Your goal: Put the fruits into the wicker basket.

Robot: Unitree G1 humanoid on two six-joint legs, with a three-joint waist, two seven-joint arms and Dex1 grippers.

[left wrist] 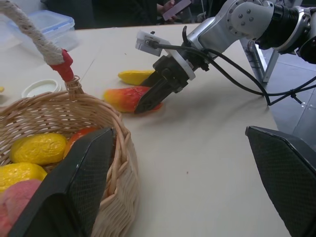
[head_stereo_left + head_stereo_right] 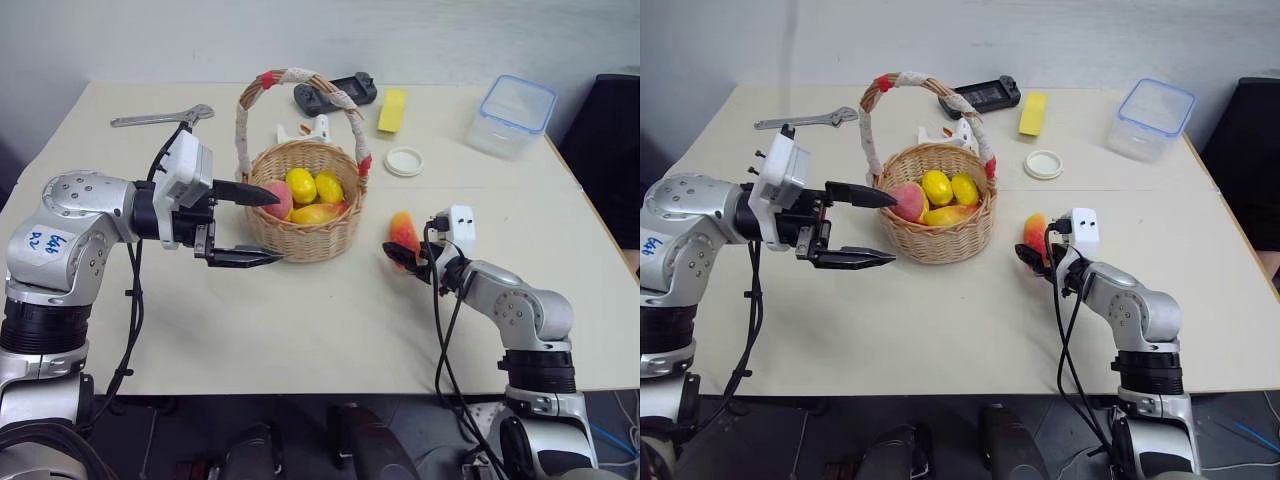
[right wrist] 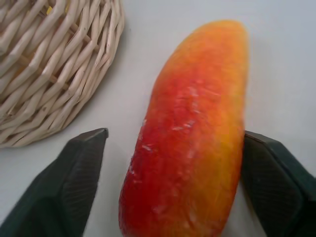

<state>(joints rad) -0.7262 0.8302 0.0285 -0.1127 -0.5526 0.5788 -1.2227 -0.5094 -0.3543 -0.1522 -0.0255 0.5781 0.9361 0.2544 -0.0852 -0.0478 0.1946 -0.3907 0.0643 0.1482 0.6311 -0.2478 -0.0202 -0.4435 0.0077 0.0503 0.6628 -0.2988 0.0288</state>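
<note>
Left eye view: bench [image 2: 300,340] carries the wicker basket [image 2: 305,235], holding a peach [image 2: 278,200] and lemons [image 2: 301,184]. Left gripper [image 2: 262,226], jaws spread wide and empty, straddles the basket's near wall. Right gripper [image 3: 173,163] brackets the mango [image 3: 192,133] on the bench beside the basket; one jaw possibly touching, grip unconfirmed. Left wrist view adds a banana [image 1: 136,76] behind the mango.

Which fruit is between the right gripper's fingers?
The red-orange mango, lying on the table beside the basket; the other fruits are in the basket or farther off.
</note>
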